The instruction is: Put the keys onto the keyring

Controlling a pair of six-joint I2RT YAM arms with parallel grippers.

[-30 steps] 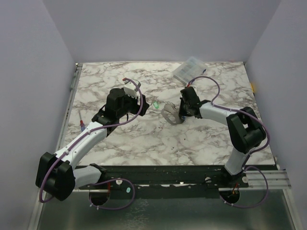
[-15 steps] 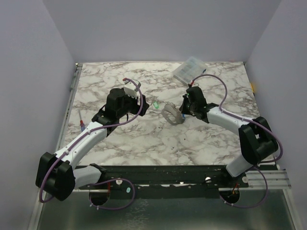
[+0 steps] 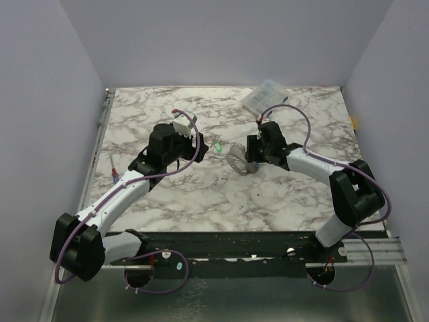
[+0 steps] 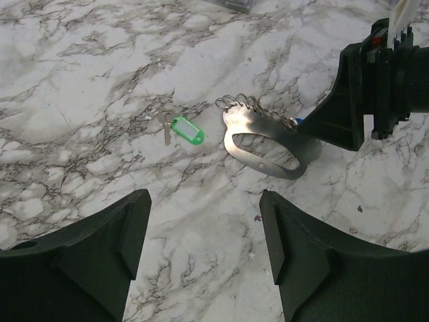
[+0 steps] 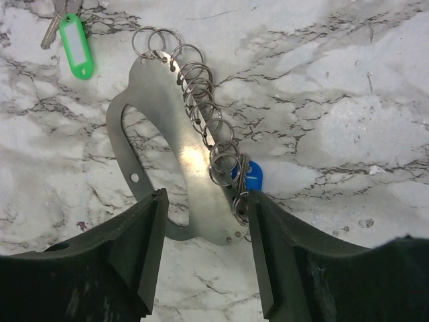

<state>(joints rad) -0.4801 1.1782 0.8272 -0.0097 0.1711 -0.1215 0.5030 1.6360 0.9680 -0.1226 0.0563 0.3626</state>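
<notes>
Over at the left of the overhead view, the left gripper (image 4: 201, 215) hangs above the marble table (image 3: 167, 194) with its jaws wide and nothing between them. It looks parked there, angled toward the work as if waiting its turn.

Just right of it lies the green key (image 4: 186, 129), flat on the marble left of the keyring and apart from it, untouched. I'd judge this one is left to do.

Next, near the middle of the frame, is the keyring (image 5: 181, 154): a curved silvery band lying flat, with a row of small wire rings along its right edge. The blue key (image 5: 253, 178) sits tucked against the lower rings. It seems hooked on, though I can't be sure from here.

Right of that, the right gripper (image 5: 204, 215) is low over the band's near end with its jaws parted to a middling gap, straddling band and rings. It grips nothing; I cannot tell whether a finger brushes the metal.

A clear box (image 3: 265, 97) sits at the upper right.
</notes>
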